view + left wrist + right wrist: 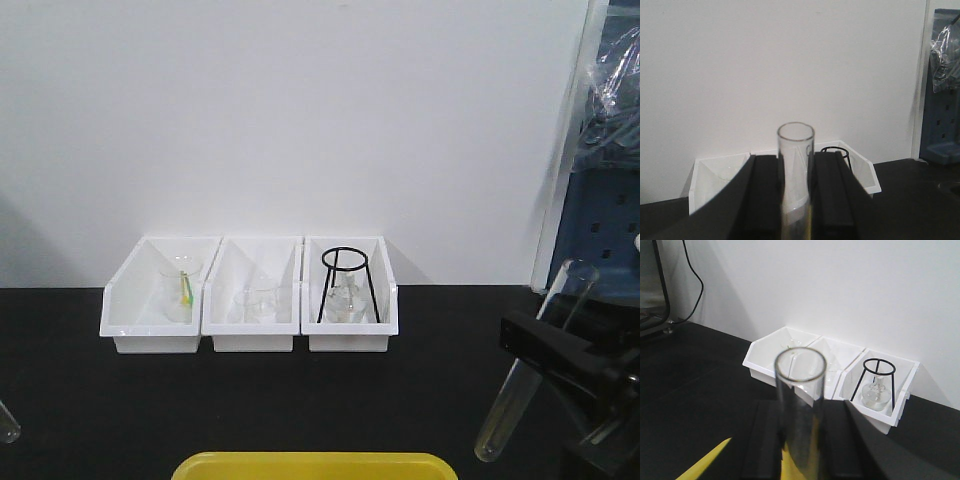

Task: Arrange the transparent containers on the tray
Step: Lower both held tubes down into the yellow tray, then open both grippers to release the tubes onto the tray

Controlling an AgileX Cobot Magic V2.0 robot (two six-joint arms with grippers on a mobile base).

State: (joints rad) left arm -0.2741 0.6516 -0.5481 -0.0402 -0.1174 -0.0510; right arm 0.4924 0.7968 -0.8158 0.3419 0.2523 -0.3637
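Each tool holds one glass tube. The left tool (pixel 796 162) is closed on the left test tube (pixel 796 145). It pinches the tube between its two black fingers (pixel 762 195), and the open mouth of the tube sticks up past them. The right tool (pixel 801 407) grips the right test tube (pixel 503 420) the same way.

From the front, the right test tube leans over, with its round bottom pointing down toward the black table (pixel 420 400). It is off to the right of the yellow tray (pixel 315 464). Only the round tip of the left test tube peeks in at the far left edge of that view. Both tubes are up in the air and not on the tray yet. Only a small bit of the tray shows, and nothing lies on that bit.

At the back of the table, three white bins (pixel 250 300) sit side by side. They hold small glass flasks (pixel 258 300), and the right bin also has a black wire stand (pixel 348 285).

I think the tubes are very light, hard and smooth. Glass is slippery, so a loose grip could let one slide out. A hard squeeze or a drop could crack it. The best place to hold is around the middle, away from the thin rim. The tubes are round, so they will likely roll. It seems best to bring each one down low and lay it flat inside the raised rim, softly
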